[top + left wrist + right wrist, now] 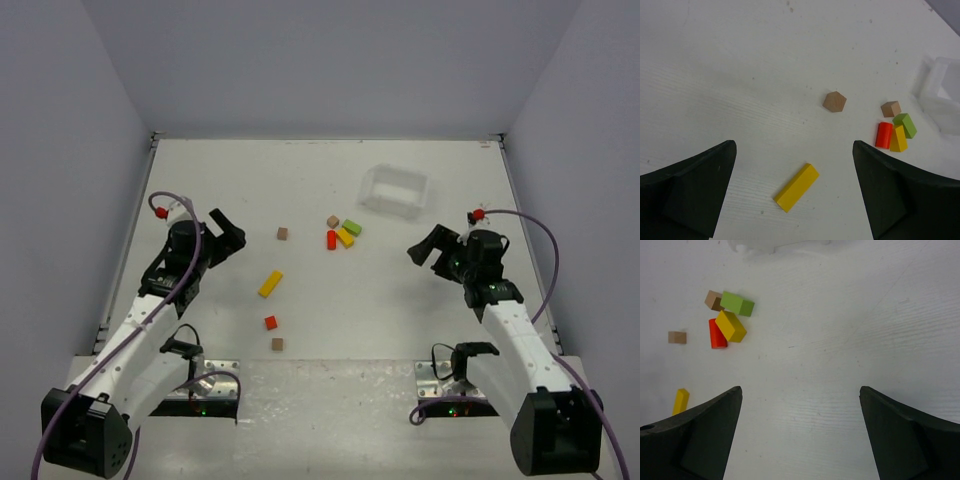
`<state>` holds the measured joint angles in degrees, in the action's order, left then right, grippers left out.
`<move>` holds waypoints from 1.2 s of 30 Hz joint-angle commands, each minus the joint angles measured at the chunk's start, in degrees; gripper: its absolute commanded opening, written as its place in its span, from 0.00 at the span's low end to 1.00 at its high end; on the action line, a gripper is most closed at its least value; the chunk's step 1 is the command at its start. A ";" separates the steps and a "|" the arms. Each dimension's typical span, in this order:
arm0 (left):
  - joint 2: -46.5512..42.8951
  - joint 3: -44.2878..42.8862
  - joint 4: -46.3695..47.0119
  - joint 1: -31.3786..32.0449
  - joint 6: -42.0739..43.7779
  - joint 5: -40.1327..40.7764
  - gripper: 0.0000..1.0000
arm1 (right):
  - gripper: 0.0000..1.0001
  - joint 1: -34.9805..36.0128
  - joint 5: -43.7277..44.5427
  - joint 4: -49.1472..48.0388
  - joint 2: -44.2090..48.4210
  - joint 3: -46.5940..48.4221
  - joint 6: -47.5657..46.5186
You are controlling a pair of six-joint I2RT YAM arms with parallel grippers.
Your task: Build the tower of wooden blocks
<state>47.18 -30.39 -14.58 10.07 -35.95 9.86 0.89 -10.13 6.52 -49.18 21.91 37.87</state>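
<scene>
No stacked tower shows; the blocks lie loose on the white table. A cluster in the middle holds a brown cube, a green block, a yellow block and a red cylinder. A long yellow block lies left of centre and shows between the left fingers' line of sight. A small red block and a brown block lie nearer the bases, and another brown block sits further back. My left gripper is open and empty. My right gripper is open and empty over bare table.
A clear plastic tray stands behind the cluster at the back right. It also shows in the left wrist view. Grey walls close the table at the back and both sides.
</scene>
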 commanded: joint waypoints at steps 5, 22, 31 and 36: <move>-0.21 0.45 -3.24 -0.57 -3.65 -0.72 1.00 | 0.99 0.01 -2.10 -1.96 6.21 -2.29 2.25; 9.98 0.04 -4.54 12.22 -3.01 -2.02 1.00 | 0.99 0.04 -18.41 -4.73 1.98 -1.96 2.26; 18.29 -2.83 -4.76 16.04 0.71 -2.91 1.00 | 0.99 -0.01 -24.94 -8.72 -1.09 -2.93 1.78; 22.42 -4.11 -5.69 19.05 1.35 1.54 1.00 | 0.99 -0.01 -24.82 -8.80 -0.25 -3.27 1.45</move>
<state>67.19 -31.59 -20.12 26.22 -35.99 7.59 0.89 -33.08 1.24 -50.42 19.16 40.10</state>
